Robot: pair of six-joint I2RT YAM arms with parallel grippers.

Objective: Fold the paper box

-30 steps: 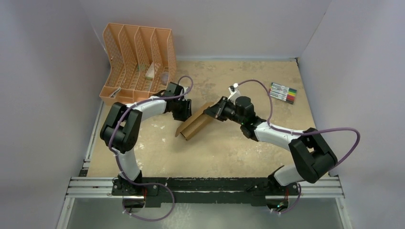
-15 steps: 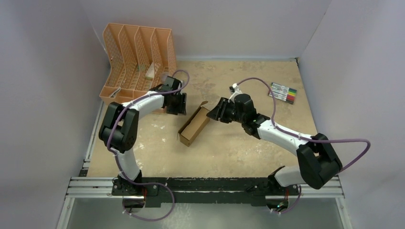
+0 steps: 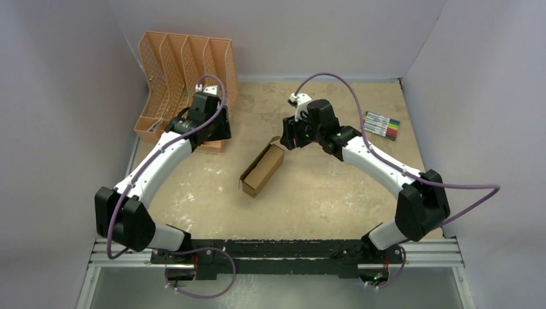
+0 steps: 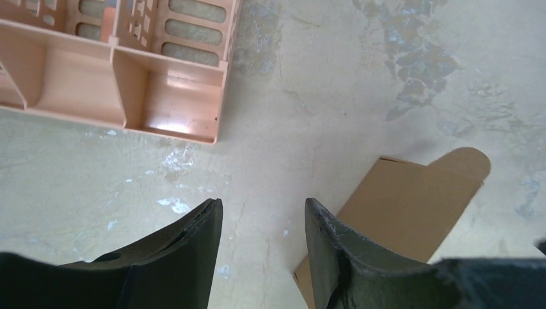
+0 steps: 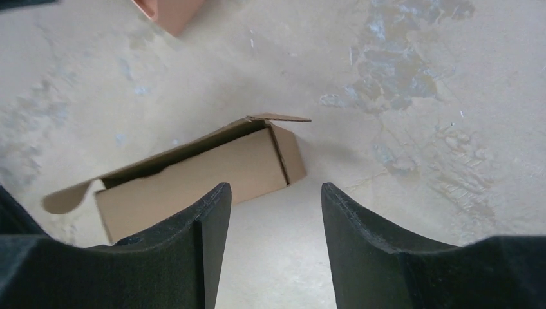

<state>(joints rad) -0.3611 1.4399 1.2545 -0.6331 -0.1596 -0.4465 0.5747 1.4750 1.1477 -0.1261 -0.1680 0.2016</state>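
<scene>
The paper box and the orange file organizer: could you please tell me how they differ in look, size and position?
The paper box is plain brown cardboard; the file organizer is peach-orange slotted plastic. The paper box is far smaller than the file organizer. The paper box lies diagonally mid-table, end flaps open; the file organizer sits far left. Both rest on the table.

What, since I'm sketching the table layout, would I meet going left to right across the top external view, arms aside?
peach organizer → paper box → pack of markers
</scene>
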